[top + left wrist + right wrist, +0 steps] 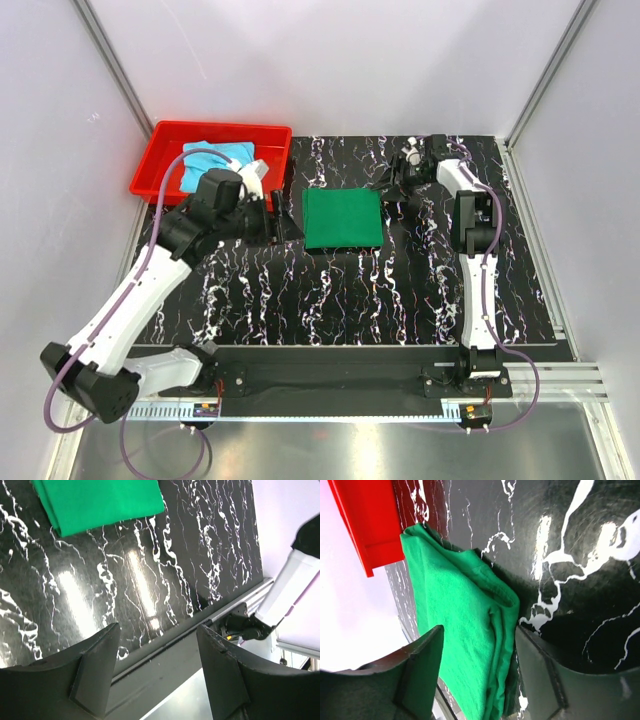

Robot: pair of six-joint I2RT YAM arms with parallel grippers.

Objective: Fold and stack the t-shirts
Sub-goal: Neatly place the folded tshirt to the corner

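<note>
Left gripper (160, 672) is spread wide w/ only bare table (150, 570) showing in the gap between its fingers. The green shirt (343, 220) lies folded into a neat rectangle on the table, well below the raised left gripper. Right gripper (480, 675) is also spread apart, sitting at the shirt's far right corner. In its wrist cam the folded, layered edge of the green shirt runs up thru the gap between the fingers, w/ one finger on the cloth side and the other on the table side (can't tell if either finger touches the cloth). Neither gripper pinches anything. Blue shirt (215, 158) lies crumpled in the red tray (148, 170), right behind the left gripper's wrist and well apart from the right gripper. Green shirt sits flat on the table btw the two grippers, w/ its far left corner near the tray's corner.
</note>
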